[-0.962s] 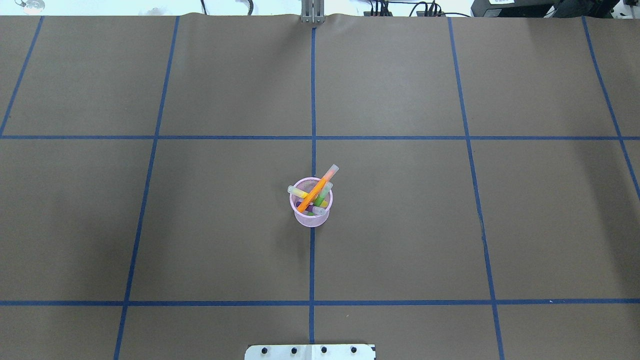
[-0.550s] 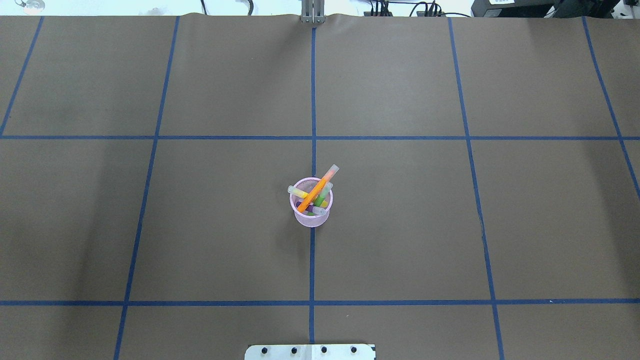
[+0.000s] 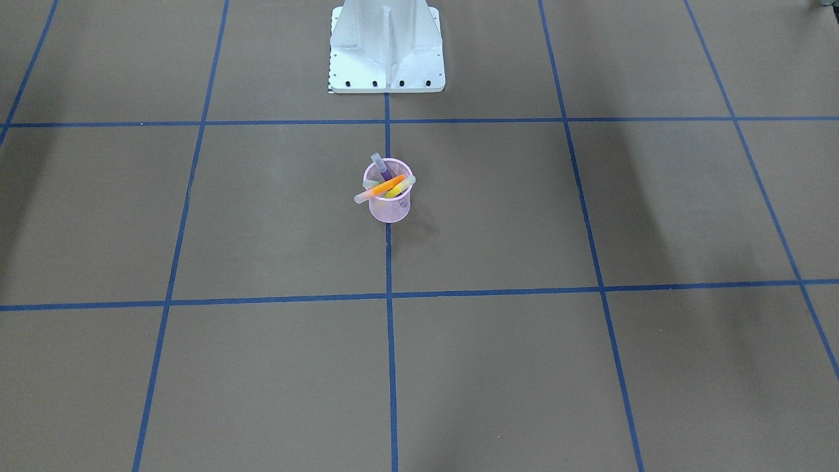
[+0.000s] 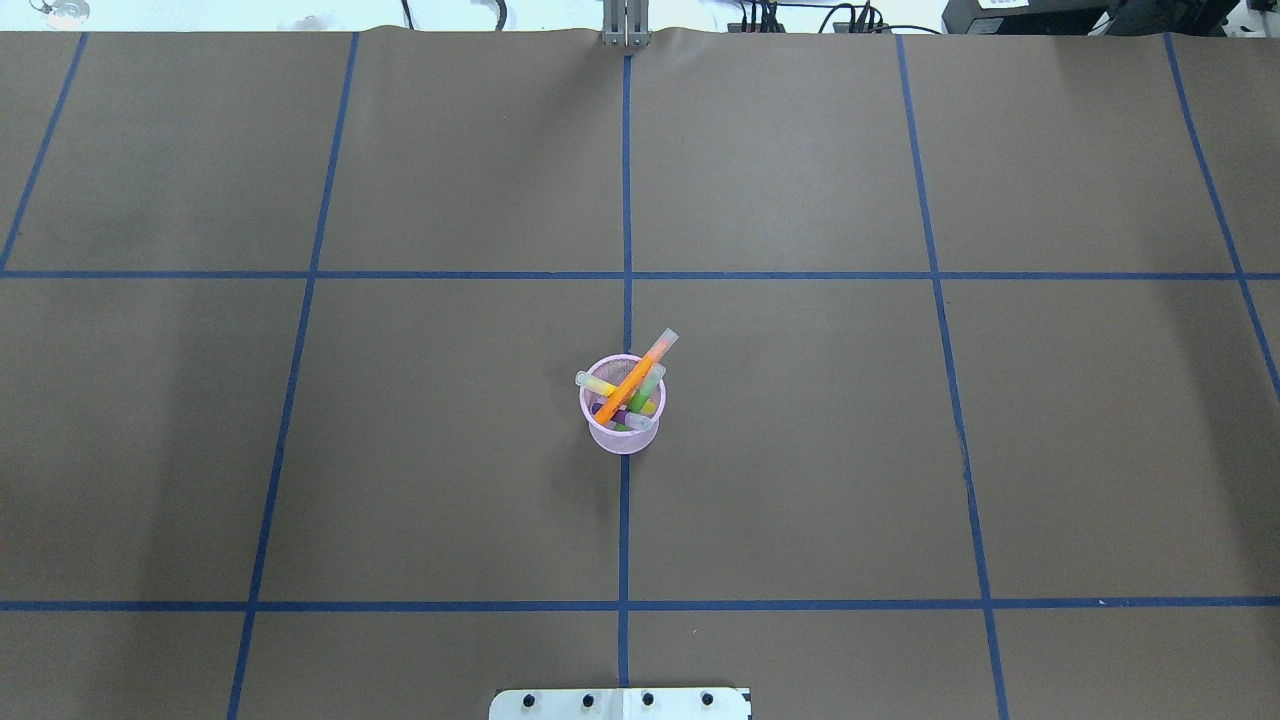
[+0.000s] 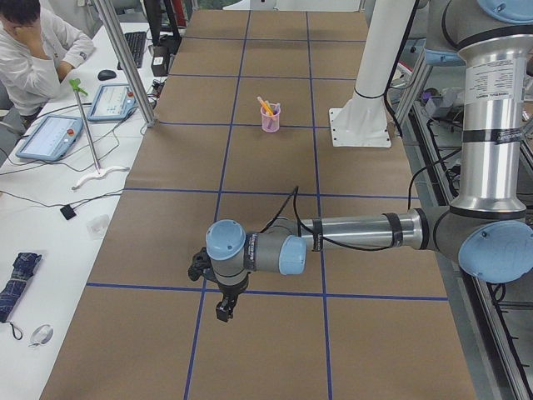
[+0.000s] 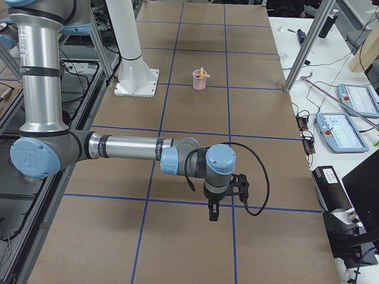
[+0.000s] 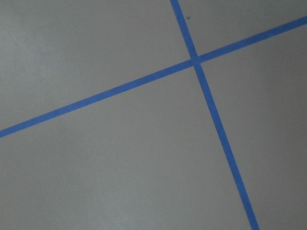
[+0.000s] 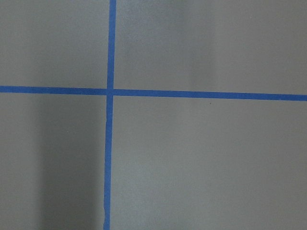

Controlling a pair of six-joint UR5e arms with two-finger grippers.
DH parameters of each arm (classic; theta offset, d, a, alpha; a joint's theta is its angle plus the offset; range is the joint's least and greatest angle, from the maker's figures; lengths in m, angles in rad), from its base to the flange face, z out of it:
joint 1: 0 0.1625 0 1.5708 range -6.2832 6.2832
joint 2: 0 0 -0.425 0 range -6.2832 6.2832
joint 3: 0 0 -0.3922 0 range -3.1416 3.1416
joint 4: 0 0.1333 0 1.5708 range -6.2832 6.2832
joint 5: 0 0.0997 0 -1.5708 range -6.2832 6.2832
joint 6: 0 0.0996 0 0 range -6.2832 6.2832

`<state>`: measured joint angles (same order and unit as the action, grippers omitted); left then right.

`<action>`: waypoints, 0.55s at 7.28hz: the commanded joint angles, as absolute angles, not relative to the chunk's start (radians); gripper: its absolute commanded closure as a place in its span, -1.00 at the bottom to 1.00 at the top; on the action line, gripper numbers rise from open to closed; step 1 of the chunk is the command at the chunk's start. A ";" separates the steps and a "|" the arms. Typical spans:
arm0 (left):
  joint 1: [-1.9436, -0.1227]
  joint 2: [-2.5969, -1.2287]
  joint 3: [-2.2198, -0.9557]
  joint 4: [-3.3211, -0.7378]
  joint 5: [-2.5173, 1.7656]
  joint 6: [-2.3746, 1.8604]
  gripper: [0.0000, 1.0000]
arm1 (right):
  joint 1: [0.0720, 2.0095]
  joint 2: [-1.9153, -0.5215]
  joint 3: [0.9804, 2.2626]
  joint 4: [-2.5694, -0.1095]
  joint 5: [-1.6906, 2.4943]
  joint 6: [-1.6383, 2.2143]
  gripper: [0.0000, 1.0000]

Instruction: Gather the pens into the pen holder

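The pink mesh pen holder (image 4: pixel 622 438) stands upright near the table's middle, on a blue tape line. All the pens stand inside it: orange (image 4: pixel 636 376) leaning far out over the rim, yellow (image 4: pixel 597 384), green (image 4: pixel 645 392) and purple (image 4: pixel 603 410). The holder also shows in the front view (image 3: pixel 389 208). My left gripper (image 5: pixel 223 310) shows only in the left side view, far from the holder; I cannot tell if it is open. My right gripper (image 6: pixel 213 212) shows only in the right side view, likewise far off, and I cannot tell its state.
Brown paper with a blue tape grid covers the table (image 4: pixel 800 450). The robot's white base (image 3: pixel 387 46) stands behind the holder. Both wrist views show only paper and tape crossings. An operator (image 5: pixel 33 50) sits at a side desk with tablets.
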<state>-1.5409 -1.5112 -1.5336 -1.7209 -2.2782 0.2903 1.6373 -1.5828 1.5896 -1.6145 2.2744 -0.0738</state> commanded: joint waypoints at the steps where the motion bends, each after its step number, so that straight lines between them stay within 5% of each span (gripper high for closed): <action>1: -1.540 -1.508 -1.539 -1.723 -2.279 0.291 -1.00 | 1.635 -1.586 1.588 -1.614 2.275 -0.072 -1.00; 4: -1.542 -1.506 -1.548 -1.726 -2.278 0.299 -1.00 | 1.635 -1.588 1.583 -1.611 2.275 -0.072 -1.00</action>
<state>-1.5403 -1.5075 -1.5448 -1.7246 -2.2792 0.2934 1.6357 -1.5869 1.5864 -1.6124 2.2749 -0.0731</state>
